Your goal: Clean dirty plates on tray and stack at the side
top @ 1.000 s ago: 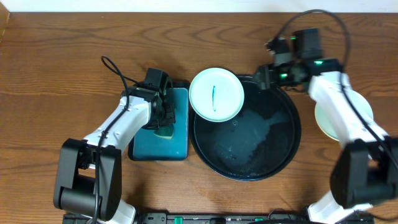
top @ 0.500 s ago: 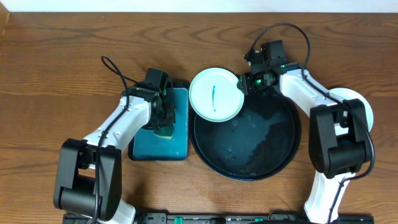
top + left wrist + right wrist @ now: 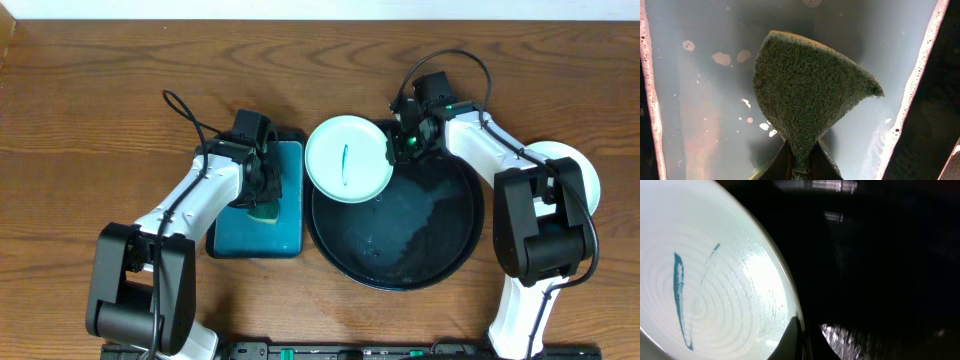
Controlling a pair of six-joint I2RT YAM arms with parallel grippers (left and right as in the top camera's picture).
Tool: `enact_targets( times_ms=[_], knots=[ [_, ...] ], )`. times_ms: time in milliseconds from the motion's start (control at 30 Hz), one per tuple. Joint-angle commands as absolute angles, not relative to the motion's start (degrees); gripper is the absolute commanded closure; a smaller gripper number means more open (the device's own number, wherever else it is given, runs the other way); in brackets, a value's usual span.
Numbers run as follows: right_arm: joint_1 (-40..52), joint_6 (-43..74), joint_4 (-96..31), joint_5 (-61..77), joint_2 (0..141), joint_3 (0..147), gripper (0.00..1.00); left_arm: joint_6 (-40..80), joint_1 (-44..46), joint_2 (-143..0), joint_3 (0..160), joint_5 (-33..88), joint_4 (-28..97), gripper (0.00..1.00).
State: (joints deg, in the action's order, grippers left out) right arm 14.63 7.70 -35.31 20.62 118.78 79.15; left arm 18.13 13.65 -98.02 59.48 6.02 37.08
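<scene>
R gripper (image 3: pixel 396 150) is pressed together on the right rim of the mint-white plate (image 3: pixel 348 158). In the R wrist view you see both fingertips meeting on that rim at bottom centre, w/ no gap btw them. The plate sits upper centre of the overhead frame, overlapping the upper-left rim of the black tray (image 3: pixel 476 225). Whether it's resting on the tray rim or held just above it, you can't tell. A thin teal scribble (image 3: pixel 680 300) runs down the plate's middle, w/ a short faint stroke beside it, and the glaze near the grip looks wet. The tray floor, centre-right of frame, is glossy w/ patchy wet sheen.

R arm reaches in from the right edge, forearm passing over a second plate (image 3: pixel 588 172), pale, lying on the wood table (image 3: pixel 80 100) just right of the black tray.

L gripper (image 3: pixel 802 162) is pinching the narrow end of a green sponge (image 3: pixel 805 90), so the sponge fans out above the fingers. It hangs over the teal tray (image 3: pixel 250 238), left of centre in the overhead, just beside the black tray. The teal tray's surface is wet, w/ foam along both side walls.
</scene>
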Motion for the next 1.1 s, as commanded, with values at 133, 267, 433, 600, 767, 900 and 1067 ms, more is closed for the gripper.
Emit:
enact_targets(
  times_ms=[133,267,433,600,767,900,1067],
  knots=[
    [12.6,7.7,-44.7,19.5,112.7,79.3,0.99,17.6,13.4,-98.1,59.1,5.3,37.2,0.92],
    [11.6,7.7,-50.4,16.1,109.0,79.3,0.99,17.6,13.4,-98.1,59.1,5.3,37.2,0.92],
    [11.7,7.7,-56.4,10.9,108.4,79.0,0.99,17.6,13.4,-98.1,59.1,5.4,37.3,0.92],
    [12.1,7.7,-55.9,10.7,108.4,74.5,0.99,17.6,13.4,-98.1,59.1,5.4,37.7,0.91],
    [12.1,7.7,-50.7,10.8,108.4,67.3,0.99,17.6,13.4,-98.1,59.1,5.3,37.6,0.92],
    [12.1,7.7,-47.2,10.8,108.4,63.2,0.99,17.6,13.4,-98.1,57.9,5.3,36.0,0.92],
    [12.1,7.7,-45.6,10.8,108.4,62.0,0.99,17.6,13.4,-98.1,54.2,5.3,33.2,0.92]
  ],
)
